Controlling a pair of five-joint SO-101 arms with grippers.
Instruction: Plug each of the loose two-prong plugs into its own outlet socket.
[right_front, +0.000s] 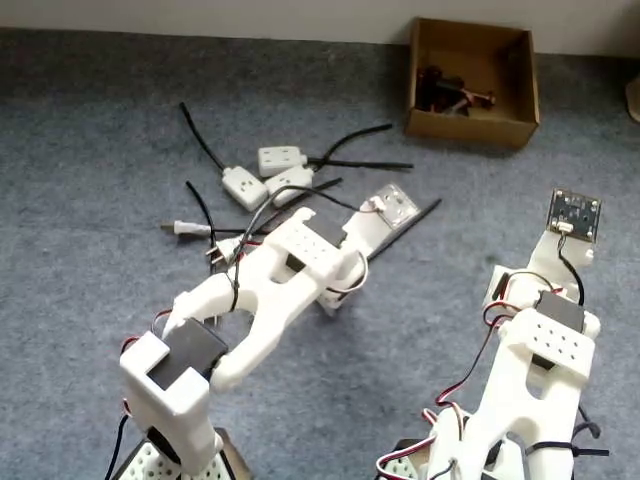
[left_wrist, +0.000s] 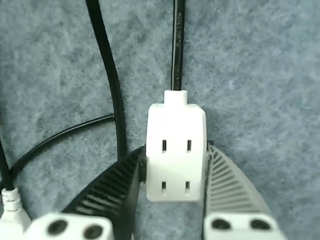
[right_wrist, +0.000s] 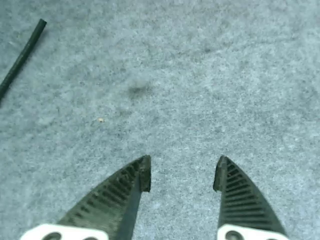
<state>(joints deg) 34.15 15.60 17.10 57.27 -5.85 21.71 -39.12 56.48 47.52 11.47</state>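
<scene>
White rectangular plastic outlet socket on thin black cord: slots up, gripped between both fingers of left gripper, on grey carpet. Right gripper: fingers released, spread apart, carpet beneath fingertips.

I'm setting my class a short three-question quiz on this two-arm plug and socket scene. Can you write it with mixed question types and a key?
1. True or false: the right gripper is open above bare carpet.
2. What sits between the fingers of the left gripper? A) a two-prong plug B) a white outlet socket C) a cardboard box
3. Fill in: the cord running from that socket is ____ in colour.

Key: 1 true; 2 B; 3 black.
</scene>
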